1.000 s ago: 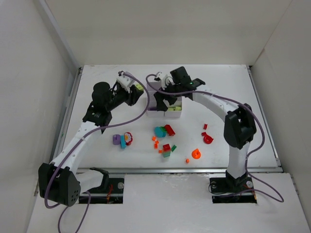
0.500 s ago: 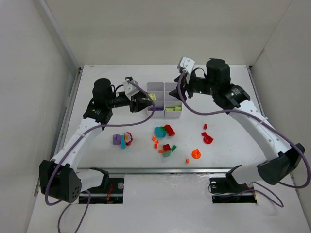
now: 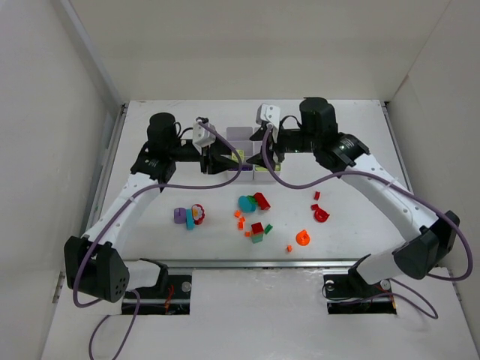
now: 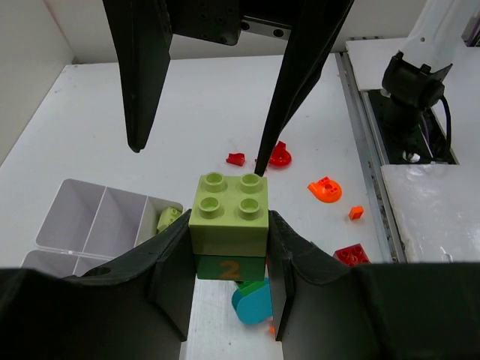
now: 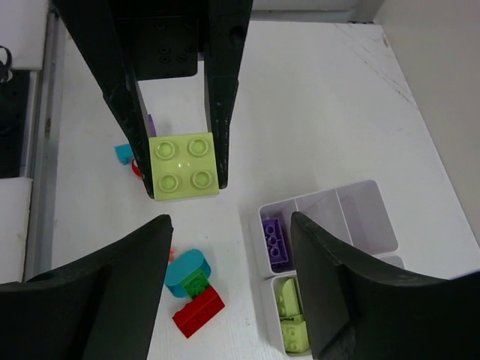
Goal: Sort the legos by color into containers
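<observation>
While the two arms meet above the far middle of the table (image 3: 352, 142), the left gripper (image 4: 229, 241) is clamped on a lime green brick (image 4: 229, 202), with one finger pressed against each side. A dark green brick (image 4: 229, 266) marked with an orange numeral is attached underneath it. The right gripper (image 5: 231, 223) faces this stack with its fingers spread wider than the brick and nothing held between them. In the left wrist view, one right fingertip stands at the brick's far corner, possibly touching it; contact cannot be confirmed. The held stack hangs above the table, just beside the white tray (image 5: 365, 219). One compartment of the tray holds a purple brick (image 5: 274, 240); the adjacent compartment holds lime pieces (image 5: 289, 298). Loose legos (image 3: 253, 202) in red, orange, teal, green and purple lie scattered on the table nearer the arm bases, apart from the tray.
</observation>
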`<state>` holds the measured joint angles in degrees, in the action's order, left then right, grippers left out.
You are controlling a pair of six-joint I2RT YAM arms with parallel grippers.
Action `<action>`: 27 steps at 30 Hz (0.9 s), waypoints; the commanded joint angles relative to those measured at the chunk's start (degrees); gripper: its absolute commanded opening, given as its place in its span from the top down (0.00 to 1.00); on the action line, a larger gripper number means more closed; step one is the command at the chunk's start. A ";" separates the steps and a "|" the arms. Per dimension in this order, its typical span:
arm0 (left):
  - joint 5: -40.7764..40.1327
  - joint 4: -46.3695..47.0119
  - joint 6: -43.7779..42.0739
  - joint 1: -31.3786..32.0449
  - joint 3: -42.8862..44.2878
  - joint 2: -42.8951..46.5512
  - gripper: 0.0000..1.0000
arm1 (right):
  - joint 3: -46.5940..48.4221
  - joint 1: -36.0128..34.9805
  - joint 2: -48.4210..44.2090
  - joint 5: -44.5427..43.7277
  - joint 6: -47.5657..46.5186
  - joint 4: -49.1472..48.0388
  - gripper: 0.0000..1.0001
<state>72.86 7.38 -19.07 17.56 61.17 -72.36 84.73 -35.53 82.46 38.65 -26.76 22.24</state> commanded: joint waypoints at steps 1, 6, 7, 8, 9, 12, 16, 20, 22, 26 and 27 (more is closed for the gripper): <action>2.64 -0.96 -1.85 0.28 2.82 0.46 1.00 | 3.60 -1.29 0.34 4.41 -0.83 -2.82 0.31; 2.11 -0.96 -1.85 0.28 2.82 0.46 1.00 | 4.22 -1.83 1.48 7.49 -0.83 -2.82 0.34; 1.41 -0.96 -1.85 0.28 2.82 0.46 1.00 | 4.74 -1.83 1.48 8.18 -0.83 -2.82 0.34; 1.41 -0.96 -1.85 0.28 2.82 0.46 1.00 | 4.74 -1.83 1.48 8.19 -0.83 -2.82 0.35; 1.41 -0.44 -1.85 0.28 2.82 0.46 1.00 | 4.74 -1.83 1.48 8.19 -0.83 -2.82 0.35; 1.41 0.18 -1.85 0.28 2.82 0.46 1.00 | 4.74 -2.35 2.53 7.67 -0.83 -2.82 0.37; 1.41 1.32 -0.88 0.28 2.82 0.46 1.00 | 5.89 -2.35 3.76 7.66 -0.83 -2.82 0.40; 1.93 1.32 -0.35 0.28 2.82 0.46 1.00 | 6.94 -2.35 4.91 7.66 -0.83 -1.59 0.46; 1.93 1.32 -0.35 0.28 2.30 0.46 1.00 | 6.94 -2.35 5.43 7.66 -0.83 -1.59 0.49; 1.93 1.32 -0.35 0.28 2.29 0.46 1.00 | 7.64 -2.35 5.96 7.66 -0.83 -0.89 0.60; 1.93 1.32 -0.35 0.28 2.29 0.46 1.00 | 7.64 -2.35 5.96 8.27 -0.83 -0.36 0.62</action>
<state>71.61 6.55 -19.88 17.50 61.54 -72.66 89.32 -37.26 87.79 45.89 -26.72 22.94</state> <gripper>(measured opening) 0.334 0.411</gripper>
